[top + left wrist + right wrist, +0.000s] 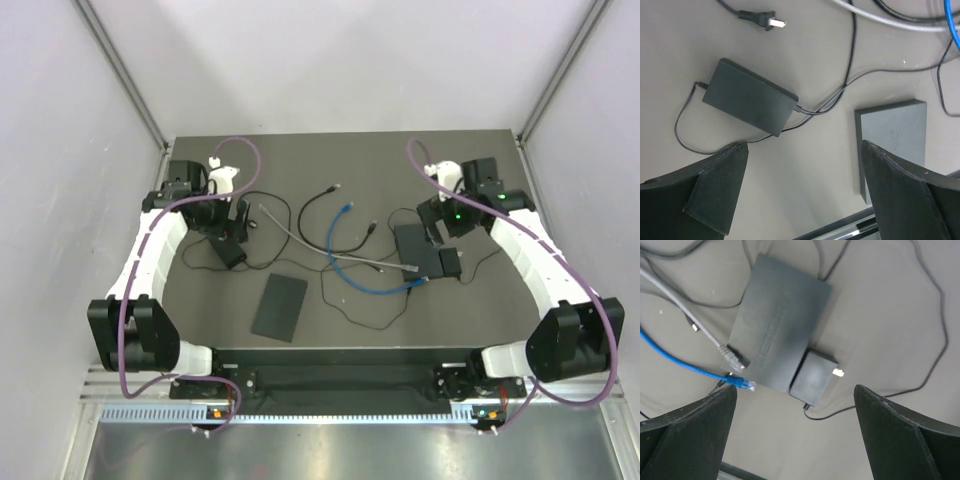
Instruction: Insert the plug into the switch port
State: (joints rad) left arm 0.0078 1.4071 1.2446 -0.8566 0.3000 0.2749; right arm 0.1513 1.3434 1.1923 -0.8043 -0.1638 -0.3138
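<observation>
Table seen from above, with your two arms reaching over loose cables. Your left fingers are spread wide and hold nothing, hanging over a black power adapter and a flat dark slab on the left. Your right fingers are spread too and empty, above the switch on the right. The blue cable plug lies on the table just beside the switch's near edge, unplugged, next to a grey cable plug. A small black box touches the switch
</observation>
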